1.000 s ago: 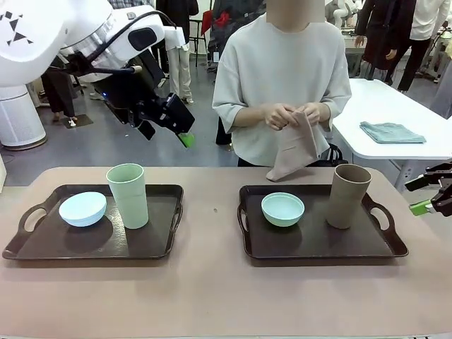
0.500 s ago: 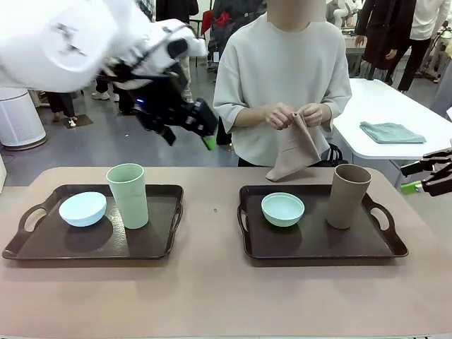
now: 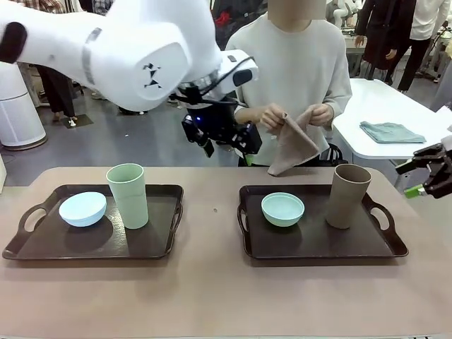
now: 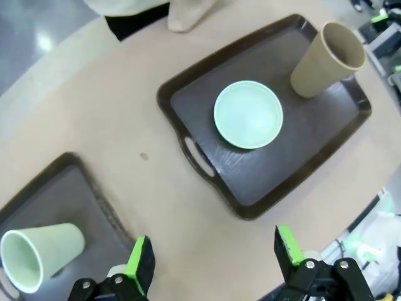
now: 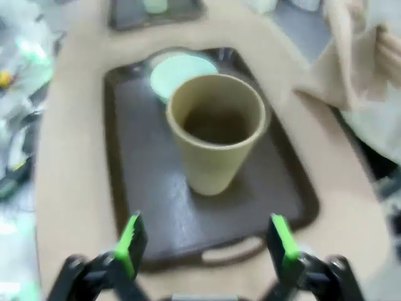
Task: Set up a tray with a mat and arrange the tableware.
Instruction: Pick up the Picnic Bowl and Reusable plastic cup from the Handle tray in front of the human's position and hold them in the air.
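My left gripper (image 4: 212, 254) hangs with jaws spread and empty, high over the table (image 3: 212, 296) near its far edge, looking down on the mint bowl (image 4: 248, 115) mid-left in the right tray (image 4: 276, 182). My right gripper (image 5: 205, 243), also released, faces the brown tumbler (image 5: 216, 138) at that tray's right end. The person holds a beige cloth (image 3: 293, 145) beyond the far edge, probably the mat, so I judge I'm poised to clear the tray.

Two dark trays sit on the tabletop: the nine o'clock tray (image 3: 42, 247) and the three o'clock tray (image 3: 318, 244). There are two bowls, one pale blue bowl (image 3: 82, 209) and one mint green bowl (image 3: 282, 209). There are two tumblers, one light green tumbler (image 3: 128, 195) and one brown tumbler (image 3: 348, 195). Each tray carries one bowl and one tumbler. There are two cloths: one beige cloth (image 3: 293, 145) at twelve o'clock and one teal cloth (image 3: 392, 132) at two o'clock. There are two claws, the left claw (image 4: 213, 257) and the right claw (image 5: 205, 241).
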Controlling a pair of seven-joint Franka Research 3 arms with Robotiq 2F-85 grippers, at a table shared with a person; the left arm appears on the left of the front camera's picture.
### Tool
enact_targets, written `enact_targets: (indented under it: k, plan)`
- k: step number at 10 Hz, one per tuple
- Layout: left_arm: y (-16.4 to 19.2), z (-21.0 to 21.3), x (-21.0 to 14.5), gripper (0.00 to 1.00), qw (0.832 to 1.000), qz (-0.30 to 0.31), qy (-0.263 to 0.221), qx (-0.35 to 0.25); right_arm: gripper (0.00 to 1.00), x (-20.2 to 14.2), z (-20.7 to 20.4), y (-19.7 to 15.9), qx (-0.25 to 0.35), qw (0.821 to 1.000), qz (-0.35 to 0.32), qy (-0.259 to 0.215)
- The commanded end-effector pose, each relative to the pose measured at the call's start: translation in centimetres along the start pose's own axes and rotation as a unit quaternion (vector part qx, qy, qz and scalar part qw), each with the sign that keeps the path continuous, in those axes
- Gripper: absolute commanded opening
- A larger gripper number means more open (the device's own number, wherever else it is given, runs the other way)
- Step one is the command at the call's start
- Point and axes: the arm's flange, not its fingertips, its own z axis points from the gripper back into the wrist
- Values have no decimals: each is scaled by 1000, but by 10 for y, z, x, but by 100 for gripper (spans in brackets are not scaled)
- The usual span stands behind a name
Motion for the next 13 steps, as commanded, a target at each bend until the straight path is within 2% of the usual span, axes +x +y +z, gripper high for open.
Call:
enact_targets:
  k: [1,3,4,5,6,10,11,13]
  plan:
    - [-22,-13,21,100,999,20,9,24,100,-9,-5,-14,69,993,90,13]
    - [-35,-34,34,100,999,29,12,34,100,-6,-23,-21,102,989,111,-3]
    - [-35,-40,39,100,998,34,14,42,100,-2,-29,-25,95,990,108,-6]
    - [-28,-35,30,100,998,30,18,44,100,4,-29,-18,44,996,73,4]
    - [-21,-35,24,100,1000,15,10,23,100,-1,-32,-16,97,990,105,2]
    - [-22,-39,27,100,999,18,14,28,100,1,-32,-19,88,991,100,1]
    - [-32,-58,36,100,997,64,20,49,100,-1,-47,-30,103,989,100,-19]
    - [-35,-85,44,100,992,88,49,75,100,-18,-66,-54,105,992,69,-10]
